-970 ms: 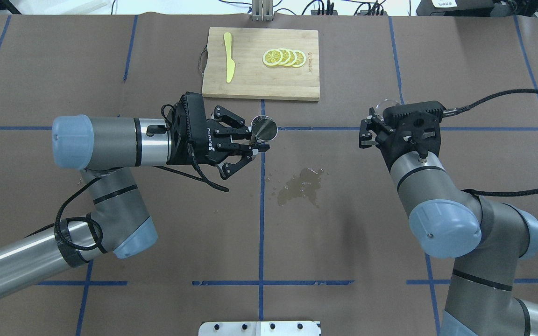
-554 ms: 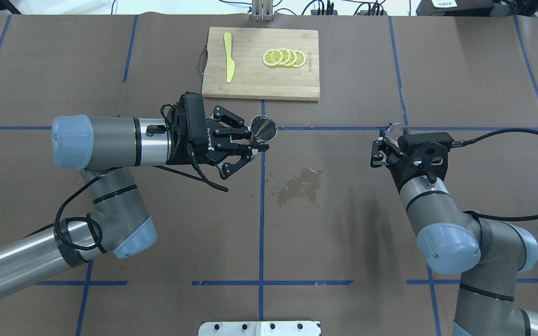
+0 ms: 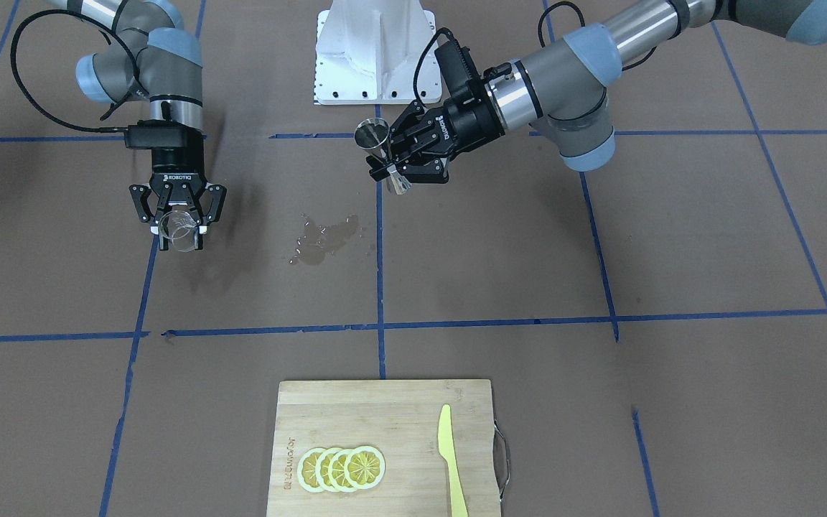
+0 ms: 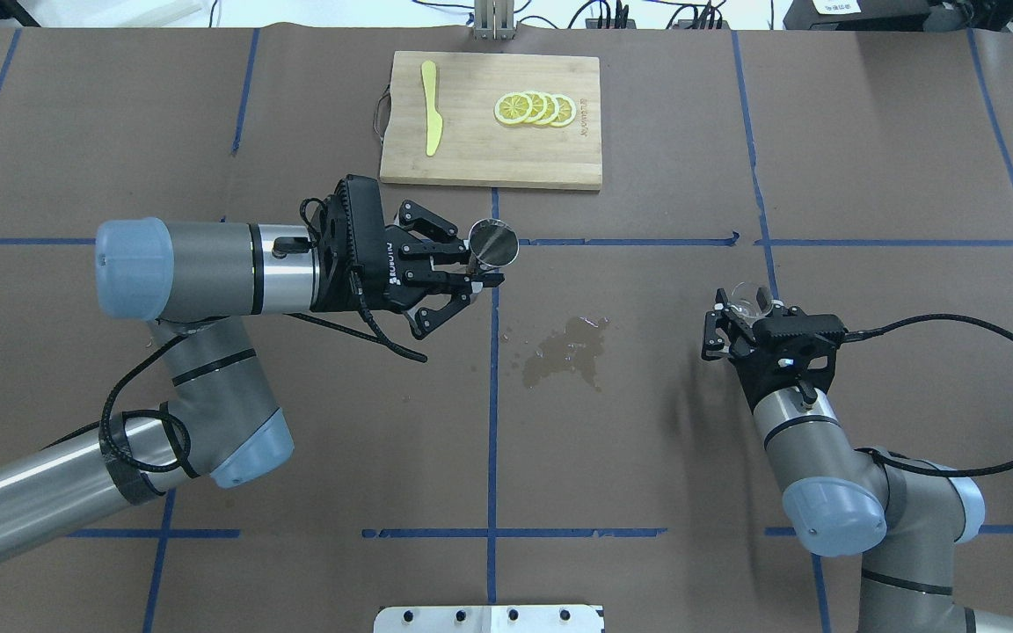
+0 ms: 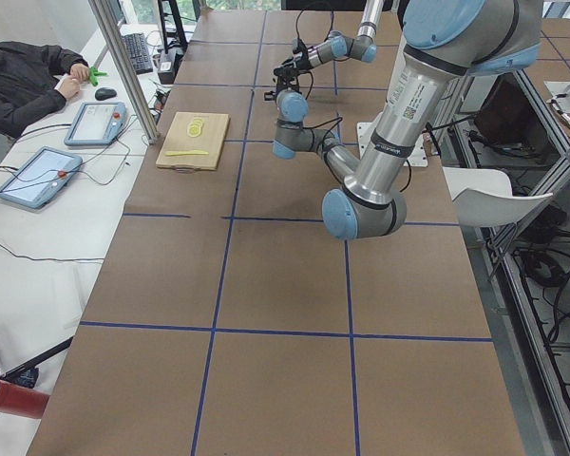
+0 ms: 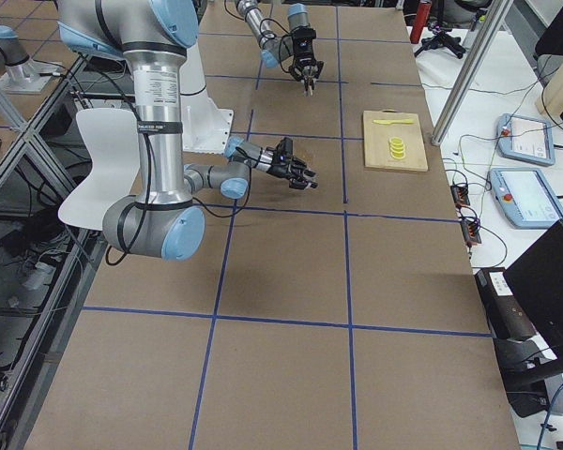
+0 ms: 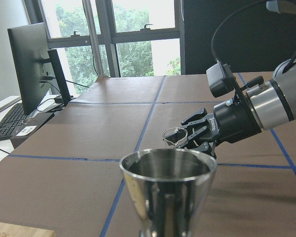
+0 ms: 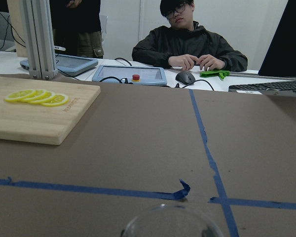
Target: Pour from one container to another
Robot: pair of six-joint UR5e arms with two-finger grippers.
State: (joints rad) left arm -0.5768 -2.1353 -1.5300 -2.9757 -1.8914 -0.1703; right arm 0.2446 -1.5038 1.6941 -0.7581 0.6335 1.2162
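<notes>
Two vessels, two grips: the left gripper (image 4: 483,268) is clamped on the steel jigger (image 4: 495,243) at its waist, mouth up, just past the puddle (image 4: 568,350) toward the robot's left, while the right gripper (image 3: 179,240) is closed around the clear glass (image 3: 176,228), well off the puddle's other side.

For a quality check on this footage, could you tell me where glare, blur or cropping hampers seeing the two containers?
Left wrist view: jigger fills the foreground, mirror-like, base cropped, windows bright behind. Right wrist view: glass rim faint, cropped at the bottom. Overhead view: glass barely visible.
</notes>
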